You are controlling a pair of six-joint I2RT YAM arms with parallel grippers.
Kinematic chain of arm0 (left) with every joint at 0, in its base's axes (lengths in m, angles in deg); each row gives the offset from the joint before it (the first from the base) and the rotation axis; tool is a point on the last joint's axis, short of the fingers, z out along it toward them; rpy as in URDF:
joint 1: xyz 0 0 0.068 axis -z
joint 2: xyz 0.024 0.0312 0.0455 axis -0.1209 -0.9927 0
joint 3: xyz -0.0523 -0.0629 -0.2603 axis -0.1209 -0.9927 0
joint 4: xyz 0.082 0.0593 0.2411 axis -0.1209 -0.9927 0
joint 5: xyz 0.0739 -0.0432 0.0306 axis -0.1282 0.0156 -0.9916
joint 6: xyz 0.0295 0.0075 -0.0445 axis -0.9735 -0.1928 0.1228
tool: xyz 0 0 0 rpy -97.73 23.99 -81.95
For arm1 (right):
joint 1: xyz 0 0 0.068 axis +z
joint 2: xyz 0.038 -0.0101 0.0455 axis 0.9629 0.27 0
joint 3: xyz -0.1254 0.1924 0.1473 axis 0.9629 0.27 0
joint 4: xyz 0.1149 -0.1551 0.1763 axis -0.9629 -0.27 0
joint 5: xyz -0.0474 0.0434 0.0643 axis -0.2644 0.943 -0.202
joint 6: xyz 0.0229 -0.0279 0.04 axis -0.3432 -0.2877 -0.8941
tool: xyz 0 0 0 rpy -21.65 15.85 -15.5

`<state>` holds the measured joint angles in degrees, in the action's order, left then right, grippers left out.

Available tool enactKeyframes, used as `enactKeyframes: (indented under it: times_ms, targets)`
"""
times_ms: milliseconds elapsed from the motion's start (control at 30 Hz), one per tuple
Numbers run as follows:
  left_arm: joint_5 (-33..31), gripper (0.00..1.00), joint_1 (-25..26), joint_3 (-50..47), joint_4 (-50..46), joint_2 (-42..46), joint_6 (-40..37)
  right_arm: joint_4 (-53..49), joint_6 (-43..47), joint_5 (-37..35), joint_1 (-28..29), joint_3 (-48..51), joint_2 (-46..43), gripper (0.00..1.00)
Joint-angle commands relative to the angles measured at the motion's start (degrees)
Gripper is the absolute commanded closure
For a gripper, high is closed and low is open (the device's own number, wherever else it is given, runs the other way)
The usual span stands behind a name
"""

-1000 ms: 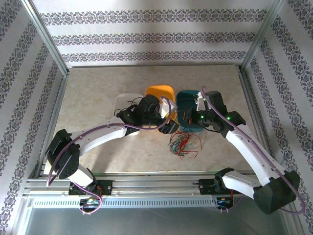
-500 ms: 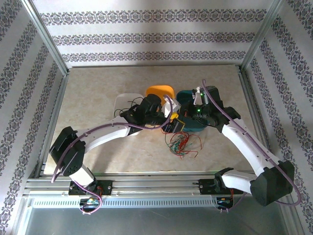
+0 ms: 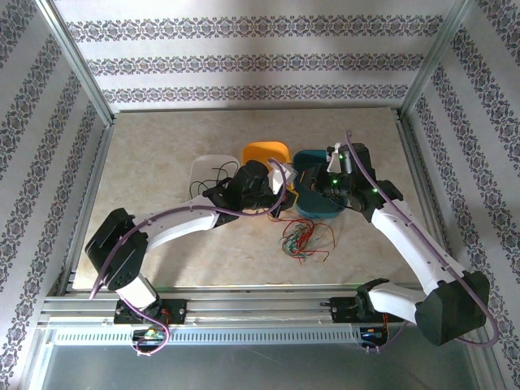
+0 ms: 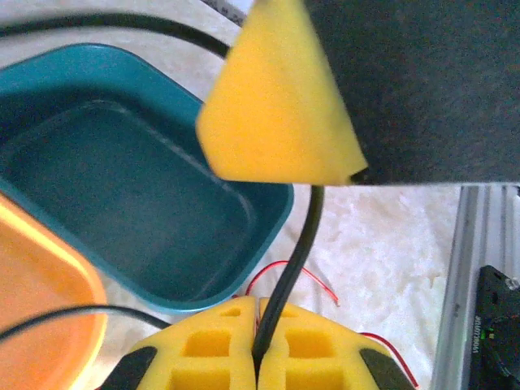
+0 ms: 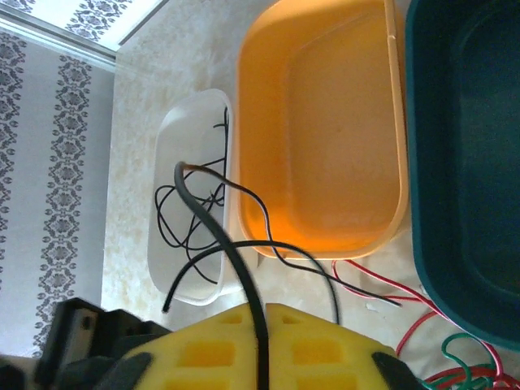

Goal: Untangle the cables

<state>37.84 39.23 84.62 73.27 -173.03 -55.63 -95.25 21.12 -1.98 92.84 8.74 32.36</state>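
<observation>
Inward bends the left arm (image 3: 175,221), left gripper (image 4: 257,345) pinching black cable (image 4: 299,240).

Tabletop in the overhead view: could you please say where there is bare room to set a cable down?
Free: the far strip between the tubs and the back wall, and the left side beyond the white tub. Crowded: the centre, with tubs, arms and red-green cable tangle.

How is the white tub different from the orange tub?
The white tub is pale and holds loops of black cable; the orange tub is bright and its floor is bare. The white tub ends the row; the orange tub sits between it and the teal tub. Both are open, round-cornered tubs on the table.
</observation>
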Motion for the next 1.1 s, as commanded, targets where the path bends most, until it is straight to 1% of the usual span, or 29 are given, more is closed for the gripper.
enactKeyframes:
  times_ms: [0, 67, 100, 200, 267, 467, 533, 600, 700, 867, 1067]
  targets:
    - [-7.66, 1.00, -0.36, -1.67, 1.05, 6.55, 0.56, -1.08, 0.04, -5.09, -1.49, 1.45, -3.54, 0.58]
    - [-8.77, 1.00, -0.69, -1.85, 0.63, 9.64, -0.18, -2.12, 0.11, -10.09, -1.99, 2.33, -5.93, 0.50]
    - [-9.00, 1.00, -0.88, -1.34, -0.42, 11.03, -0.83, -2.55, 0.06, -13.00, -2.38, 2.95, -7.34, 0.48]
    - [-10.05, 1.00, -1.17, 0.54, -4.18, 14.31, -3.33, -2.58, -1.09, -18.60, -4.33, 5.16, -11.38, 0.45]
    - [-10.85, 1.00, -1.41, 1.24, -5.99, 16.20, -4.82, -2.20, -1.48, -19.92, -5.67, 6.16, -13.23, 0.45]
    - [-15.66, 1.00, -2.20, 2.60, -8.81, 21.65, -8.93, -2.38, -0.20, -18.98, -7.37, 6.81, -13.91, 0.45]
    - [-18.58, 1.00, -2.85, 3.24, -10.10, 22.55, -9.93, -2.19, 0.03, -17.81, -7.40, 6.73, -13.21, 0.45]
    - [-22.82, 1.00, -3.80, 3.38, -11.34, 23.18, -10.42, -1.87, 0.22, -16.77, -7.38, 6.55, -12.43, 0.45]
    - [-28.04, 1.00, -6.12, 2.52, -11.56, 24.38, -9.76, -1.36, 0.55, -15.52, -7.44, 6.03, -11.32, 0.45]
    - [-29.52, 1.00, -10.16, -0.16, -10.01, 27.84, -8.26, -0.95, 1.29, -14.14, -7.36, 5.24, -10.22, 0.45]
    - [-36.15, 1.00, -13.25, -1.98, -12.55, 27.66, -7.22, -0.80, 2.47, -12.48, -7.37, 5.32, -9.12, 0.45]
